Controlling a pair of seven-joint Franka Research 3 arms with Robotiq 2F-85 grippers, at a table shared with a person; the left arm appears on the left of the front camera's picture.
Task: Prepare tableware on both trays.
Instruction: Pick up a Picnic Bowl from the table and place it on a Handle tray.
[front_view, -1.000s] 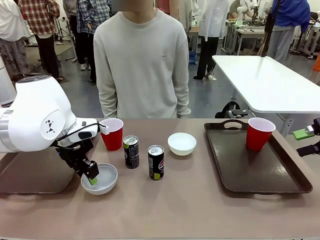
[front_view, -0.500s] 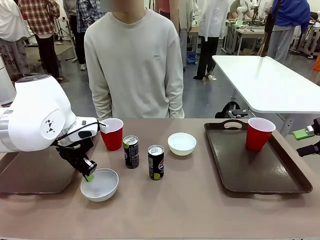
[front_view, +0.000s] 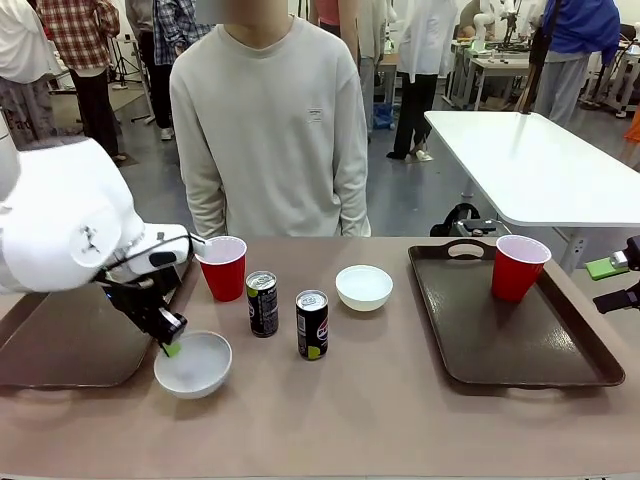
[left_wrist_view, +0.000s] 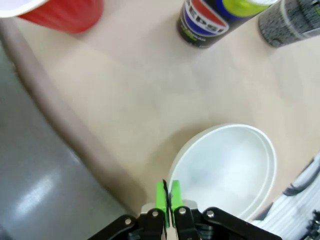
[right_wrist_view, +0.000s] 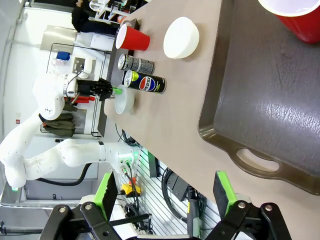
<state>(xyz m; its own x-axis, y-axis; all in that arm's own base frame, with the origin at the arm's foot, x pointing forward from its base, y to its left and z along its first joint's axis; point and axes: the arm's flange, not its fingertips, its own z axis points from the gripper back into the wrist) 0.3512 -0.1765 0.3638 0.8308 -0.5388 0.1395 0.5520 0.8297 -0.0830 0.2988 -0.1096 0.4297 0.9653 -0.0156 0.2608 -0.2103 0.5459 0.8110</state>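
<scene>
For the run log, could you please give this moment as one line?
left gripper shut on near bowl rim | right gripper open | cup on right tray

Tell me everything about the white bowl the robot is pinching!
The bowl is small, round and plain white, probably plastic, and empty inside. The left gripper pinches its rim with shut jaws. It is about level, just right of the left tray and in front of a red cup. Whether it rests on the table or is lifted, I cannot tell.
</scene>
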